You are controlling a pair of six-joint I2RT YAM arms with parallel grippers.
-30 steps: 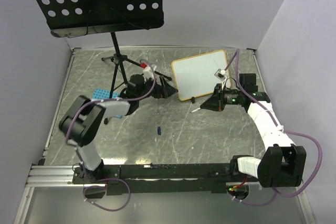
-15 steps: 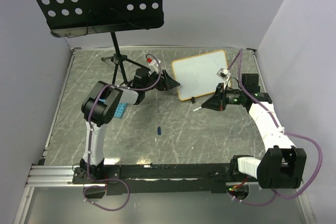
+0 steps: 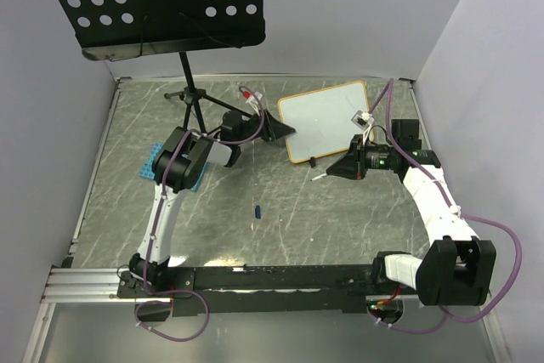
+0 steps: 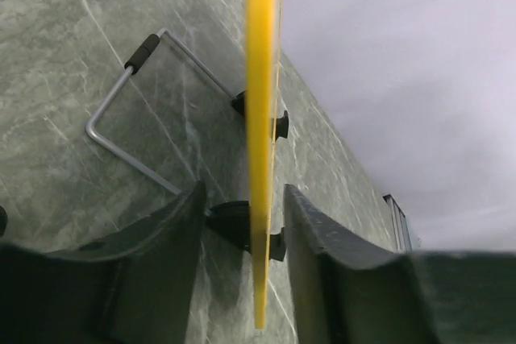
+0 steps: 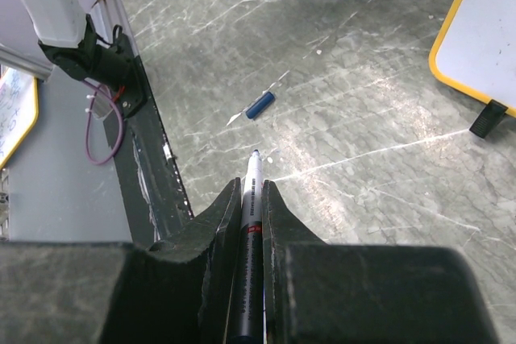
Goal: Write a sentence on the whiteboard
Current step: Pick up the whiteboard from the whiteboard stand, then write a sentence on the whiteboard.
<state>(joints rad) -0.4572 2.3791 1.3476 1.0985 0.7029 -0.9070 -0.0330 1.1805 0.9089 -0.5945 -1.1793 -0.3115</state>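
The whiteboard (image 3: 327,121) stands tilted at the back right, its orange-tan frame around a blank white face; the sentence is not in view. My left gripper (image 3: 285,131) is at the board's left edge. In the left wrist view the yellow frame edge (image 4: 260,118) runs between the jaws of the left gripper (image 4: 244,191), with a gap on each side, so it is open. My right gripper (image 3: 336,170) hovers in front of the board, shut on a marker (image 5: 251,199) whose tip points left, nearly level. The board's corner (image 5: 484,30) shows at the upper right of the right wrist view.
A black perforated music stand (image 3: 153,2) on a tripod (image 3: 191,99) fills the back left. A blue perforated rack (image 3: 161,163) lies under the left arm. A blue marker cap (image 3: 257,209) lies mid-table. A wire prop (image 4: 121,118) sits behind the board.
My left gripper has swung right to the board's left edge, and its jaws have narrowed around the frame. The right arm with the marker has barely moved.
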